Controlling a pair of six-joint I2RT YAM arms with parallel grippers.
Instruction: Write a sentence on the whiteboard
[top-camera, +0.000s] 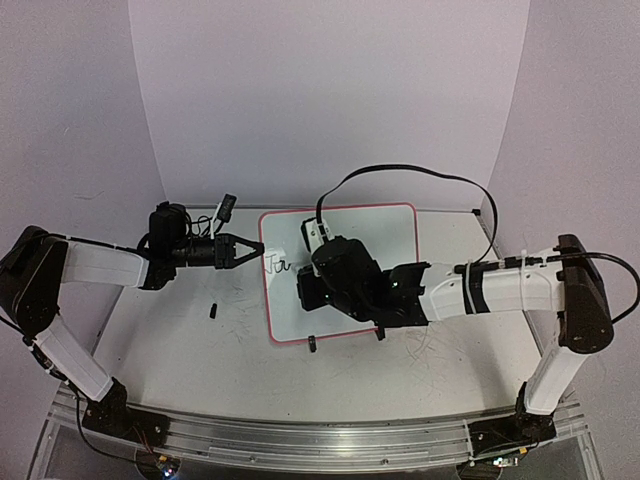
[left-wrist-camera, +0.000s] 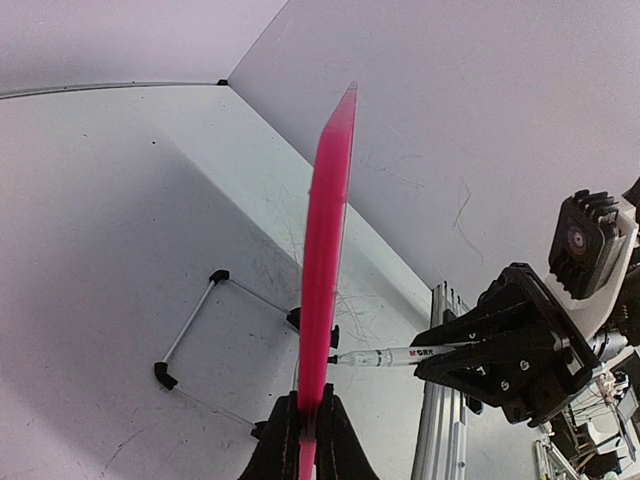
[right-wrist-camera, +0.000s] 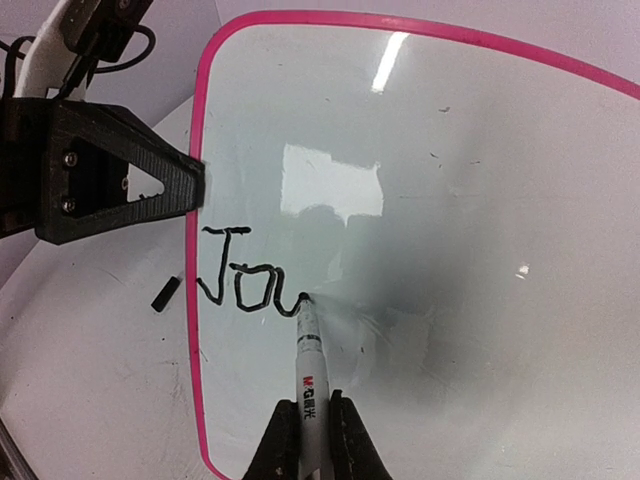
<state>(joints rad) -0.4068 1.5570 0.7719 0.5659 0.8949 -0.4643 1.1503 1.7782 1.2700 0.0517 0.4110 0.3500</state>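
Observation:
The whiteboard, white with a pink rim, lies mid-table. My left gripper is shut on its left rim. In the left wrist view the board's pink edge runs straight up out of that gripper. My right gripper is shut on a white marker above the board. The black tip touches the surface at the end of the black letters "Jou". From the top, the right wrist hides the marker, and the writing shows beside the left rim.
A small black cap lies on the table left of the board. Two black clip feet sit at the board's near edge, and a thin wire leg shows beneath it. An aluminium rail borders the near table edge.

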